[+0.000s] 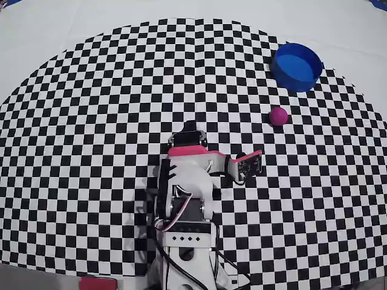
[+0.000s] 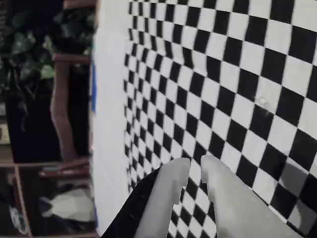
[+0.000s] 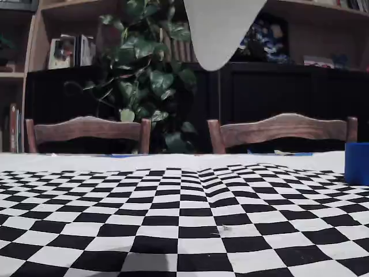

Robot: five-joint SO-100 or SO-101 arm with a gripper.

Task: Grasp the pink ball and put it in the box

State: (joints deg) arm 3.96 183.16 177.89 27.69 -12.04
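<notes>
The pink ball lies on the checkered cloth at the right in the overhead view, just below the round blue box. The box's edge also shows at the far right of the fixed view. The arm is folded back near the bottom centre, and my gripper is well to the left of the ball. In the wrist view the gripper holds its two white fingers almost together, with nothing between them and only checkered cloth beneath. The ball shows in neither the wrist view nor the fixed view.
The black-and-white checkered cloth covers a white table. The arm's base stands at the bottom edge. Two wooden chairs and a plant are behind the far table edge. A white shape hangs at the top of the fixed view.
</notes>
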